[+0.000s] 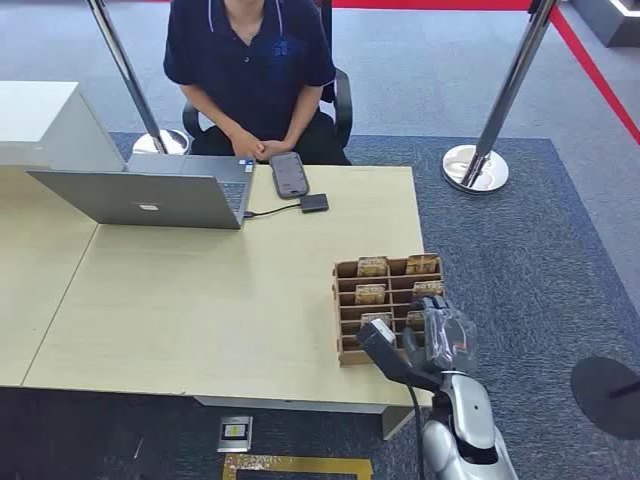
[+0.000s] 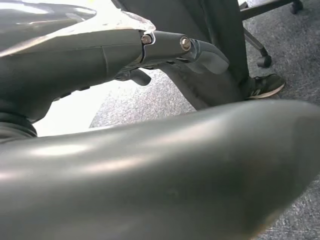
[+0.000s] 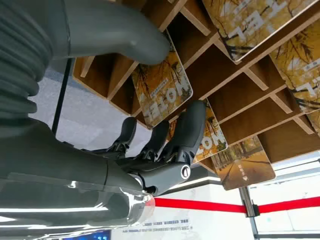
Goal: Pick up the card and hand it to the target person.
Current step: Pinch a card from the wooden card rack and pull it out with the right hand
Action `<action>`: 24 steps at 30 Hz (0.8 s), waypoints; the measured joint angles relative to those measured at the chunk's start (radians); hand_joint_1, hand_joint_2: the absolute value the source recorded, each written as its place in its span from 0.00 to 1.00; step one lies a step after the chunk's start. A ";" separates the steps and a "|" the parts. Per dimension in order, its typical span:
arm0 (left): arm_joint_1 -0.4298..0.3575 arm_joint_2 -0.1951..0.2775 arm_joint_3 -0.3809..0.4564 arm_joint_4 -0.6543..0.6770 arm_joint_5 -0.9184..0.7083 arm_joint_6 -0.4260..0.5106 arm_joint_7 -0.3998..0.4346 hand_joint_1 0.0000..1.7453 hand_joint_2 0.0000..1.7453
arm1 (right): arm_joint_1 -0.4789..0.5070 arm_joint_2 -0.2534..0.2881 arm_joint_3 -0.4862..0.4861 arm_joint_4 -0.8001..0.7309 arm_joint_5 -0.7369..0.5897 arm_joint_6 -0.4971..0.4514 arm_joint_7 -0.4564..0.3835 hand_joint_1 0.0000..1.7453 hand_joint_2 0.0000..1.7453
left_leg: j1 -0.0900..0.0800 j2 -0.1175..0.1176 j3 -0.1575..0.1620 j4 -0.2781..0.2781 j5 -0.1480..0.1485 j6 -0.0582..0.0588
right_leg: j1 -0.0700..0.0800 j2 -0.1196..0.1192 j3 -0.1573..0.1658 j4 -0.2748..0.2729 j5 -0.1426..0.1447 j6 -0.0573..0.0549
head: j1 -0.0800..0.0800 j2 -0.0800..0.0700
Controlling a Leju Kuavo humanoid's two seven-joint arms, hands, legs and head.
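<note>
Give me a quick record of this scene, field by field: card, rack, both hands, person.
card: yellow hotel card, between open thumb and fingers, still in its slot
rack: wooden card rack at the table's near right corner
right hand: right hand at the rack, open around the card
left hand: left hand, holds nothing visible
person: person seated across the table, hands clasped
</note>
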 joint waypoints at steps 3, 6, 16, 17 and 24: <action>0.000 0.000 0.000 0.000 0.002 0.000 0.002 0.00 0.00 | -0.007 0.000 0.000 0.005 0.000 -0.001 0.000 0.62 1.00 | 0.000 0.000 0.000 0.000 0.000 0.000 | 0.000 0.000 0.000 0.000 0.000 0.000 | 0.000 0.000; 0.000 0.000 0.000 0.000 0.007 0.000 0.003 0.00 0.00 | -0.018 0.000 0.000 0.012 0.000 -0.003 0.000 0.67 1.00 | 0.000 0.000 0.000 0.000 0.000 0.000 | 0.000 0.000 0.000 0.000 0.000 0.000 | 0.000 0.000; 0.000 0.000 0.001 0.000 0.014 0.002 0.003 0.00 0.00 | -0.041 0.001 0.001 0.036 0.000 -0.015 0.000 0.55 1.00 | 0.000 0.000 0.000 0.000 0.000 0.000 | 0.000 0.000 0.001 0.000 0.000 0.000 | 0.000 0.000; 0.000 0.000 0.001 0.000 0.015 0.002 0.003 0.00 0.00 | -0.042 0.001 0.001 0.037 0.000 -0.016 0.000 0.55 1.00 | 0.000 0.000 0.000 0.000 0.000 0.000 | 0.000 0.000 0.001 0.000 0.000 0.000 | 0.000 0.000; 0.000 0.000 0.001 0.000 0.014 0.002 0.003 0.00 0.00 | -0.042 0.001 0.001 0.039 0.000 -0.017 0.000 0.64 1.00 | 0.000 0.000 0.000 0.000 0.000 0.000 | 0.000 0.000 0.001 0.000 0.000 0.000 | 0.000 0.000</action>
